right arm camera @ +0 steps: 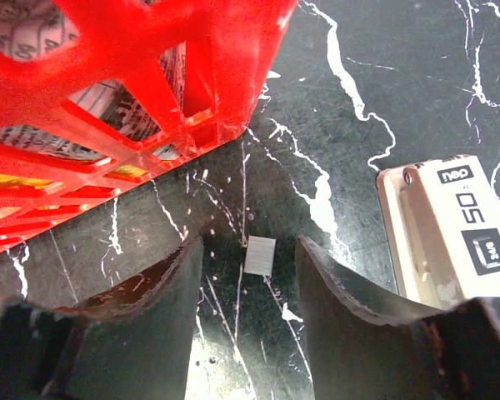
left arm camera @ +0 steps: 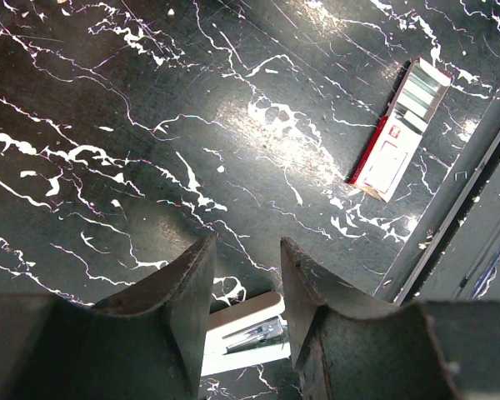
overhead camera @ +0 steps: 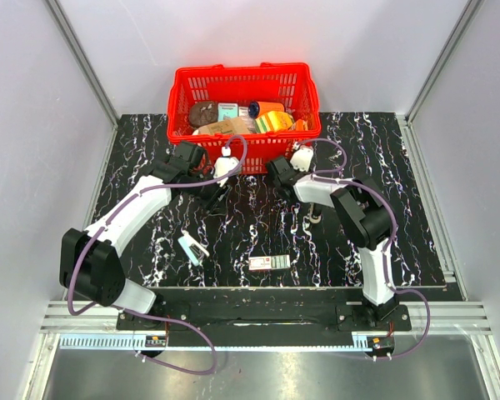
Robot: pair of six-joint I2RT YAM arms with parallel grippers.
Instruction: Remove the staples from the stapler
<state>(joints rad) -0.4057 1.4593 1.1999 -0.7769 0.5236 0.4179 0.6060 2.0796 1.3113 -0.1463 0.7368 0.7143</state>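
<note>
Looking down past the left gripper, only a slice of the stapler shows, white with a glint of metal, low in the gap between the two dark fingers. The fingers cover its ends and the frame's lower edge cuts it off. It lies on the black marbled table, untouched, and the fingers stand parted with nothing between them. A white-and-red carton lies open well off to the upper right, near the table's edge. From the right wrist, the right gripper is likewise parted and empty. A small pale slip lies flat on the table in its gap; what it is cannot be told. A red basket, blurred and cut off, fills the upper left, and a cream box with dark labels runs off the right edge. From above, the stapler lies beside the left forearm, well apart from both grippers, which sit by the basket's front wall, their fingertips hard to pick out against the dark table.
</note>
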